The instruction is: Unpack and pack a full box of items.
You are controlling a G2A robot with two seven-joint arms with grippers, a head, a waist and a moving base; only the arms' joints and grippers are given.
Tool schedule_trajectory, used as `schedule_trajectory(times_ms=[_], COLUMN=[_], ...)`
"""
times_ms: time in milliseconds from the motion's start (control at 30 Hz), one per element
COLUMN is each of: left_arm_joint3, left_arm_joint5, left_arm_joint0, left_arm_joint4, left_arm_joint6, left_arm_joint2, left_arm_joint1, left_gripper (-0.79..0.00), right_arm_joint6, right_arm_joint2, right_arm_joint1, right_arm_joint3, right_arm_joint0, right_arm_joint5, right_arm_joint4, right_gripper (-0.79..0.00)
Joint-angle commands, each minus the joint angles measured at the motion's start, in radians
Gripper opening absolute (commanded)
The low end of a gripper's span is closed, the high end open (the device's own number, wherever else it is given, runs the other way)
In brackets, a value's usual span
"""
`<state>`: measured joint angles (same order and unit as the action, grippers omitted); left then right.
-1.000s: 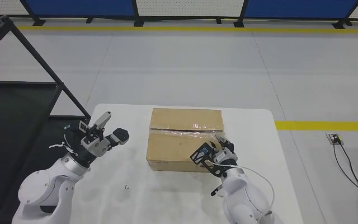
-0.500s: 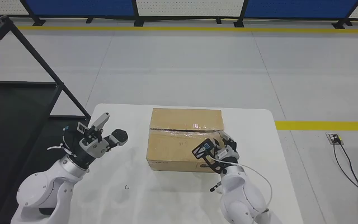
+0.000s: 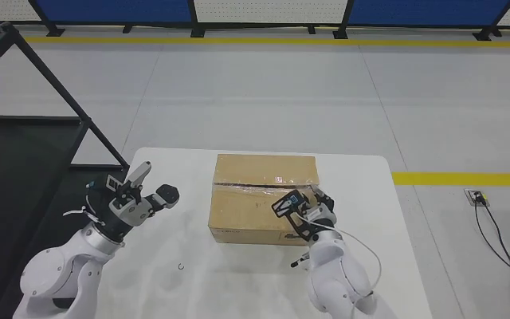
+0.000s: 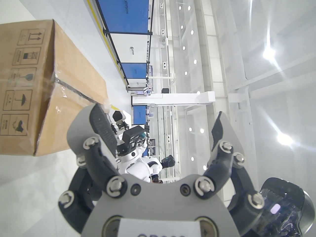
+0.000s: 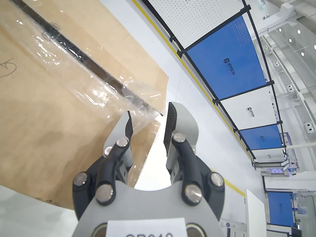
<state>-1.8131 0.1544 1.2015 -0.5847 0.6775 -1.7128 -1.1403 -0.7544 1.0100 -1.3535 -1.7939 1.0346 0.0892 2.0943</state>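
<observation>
Table (image 3: 239,275) of white colour carries the scene: by its left edge the left gripper (image 4: 158,117) is held in the air, well apart from the cardboard box (image 3: 263,199), with its jaws spread wide and nothing between them. The box stands in the middle of the table, closed, with clear tape (image 5: 81,80) along its top seam. At the right end of the box the right gripper (image 5: 149,119) is near the upper corner, its jaws a little apart, and the loose tape end lies between them, not pinched.
</observation>
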Motion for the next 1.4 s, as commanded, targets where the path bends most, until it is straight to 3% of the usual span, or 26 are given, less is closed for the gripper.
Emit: schedule_trajectory(times_ms=[0, 333, 400, 567, 867, 1100, 1367], left_arm_joint3=[-0.001, -0.001, -0.001, 0.000, 0.010, 0.019, 0.054], left_arm_joint5=[-0.001, -0.004, -0.005, -0.003, 0.002, 0.013, 0.020], left_arm_joint0=[0.002, 0.004, 0.004, 0.004, -0.010, -0.043, -0.087], left_arm_joint4=[-0.002, -0.007, -0.008, -0.008, -0.003, 0.055, 0.070], left_arm_joint6=[-0.001, -0.003, -0.004, -0.008, -0.024, -0.062, -0.072], left_arm_joint2=[-0.001, 0.001, 0.001, 0.002, 0.023, 0.080, 0.139], left_arm_joint1=[0.001, 0.007, 0.008, 0.011, 0.015, 0.015, 0.014], left_gripper=[0.000, 0.000, 0.000, 0.000, 0.000, 0.000, 0.000], right_arm_joint6=[-0.004, -0.023, -0.022, -0.023, -0.012, 0.120, 0.244], right_arm_joint2=[0.005, 0.054, 0.066, 0.103, 0.161, 0.212, 0.217], right_arm_joint1=[-0.006, -0.029, -0.033, -0.039, -0.047, -0.047, -0.052], right_arm_joint3=[0.000, -0.006, -0.011, -0.030, -0.066, -0.089, -0.105], right_arm_joint0=[-0.003, -0.005, -0.004, 0.007, 0.036, 0.068, 0.082], right_arm_joint5=[0.030, 0.087, 0.090, 0.105, 0.107, 0.023, 0.012], right_arm_joint4=[-0.009, -0.130, -0.162, -0.230, -0.328, -0.473, -0.540], right_gripper=[-0.462, -0.483, -0.526, -0.785, -0.785, -0.785, -0.785])
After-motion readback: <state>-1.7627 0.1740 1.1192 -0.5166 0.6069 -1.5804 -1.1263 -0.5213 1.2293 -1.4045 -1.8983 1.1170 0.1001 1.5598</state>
